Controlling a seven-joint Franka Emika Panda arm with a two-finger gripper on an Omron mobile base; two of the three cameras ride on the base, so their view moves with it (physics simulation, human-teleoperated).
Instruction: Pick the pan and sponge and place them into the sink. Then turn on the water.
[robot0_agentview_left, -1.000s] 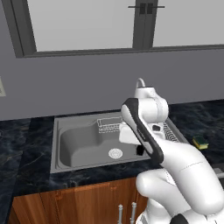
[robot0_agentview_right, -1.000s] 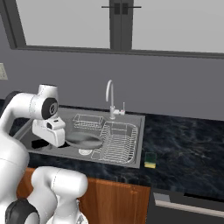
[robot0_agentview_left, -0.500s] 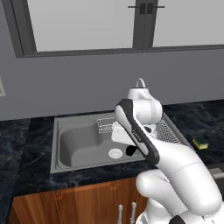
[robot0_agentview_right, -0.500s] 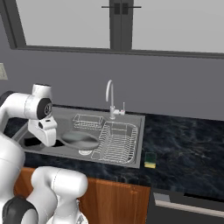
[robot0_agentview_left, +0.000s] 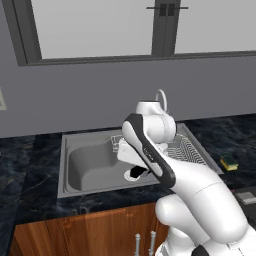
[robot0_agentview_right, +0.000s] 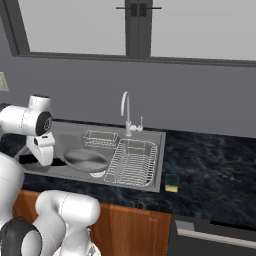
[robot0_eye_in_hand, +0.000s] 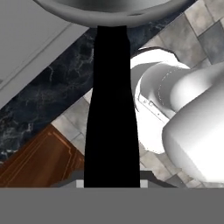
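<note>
Dark marbled bench surrounds your sink. Your end effector is clamped on the pan's black handle, and the pan now hangs in the air above the sink, carried leftward from a second ago. Your sponge stays on the bench, just beside the sink's right rim.

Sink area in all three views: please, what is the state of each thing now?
pan: in the air above the sink, its black handle held
pincer: shut on the pan's handle
sponge: on the counter, outside the sink
faucet: no water running
</note>
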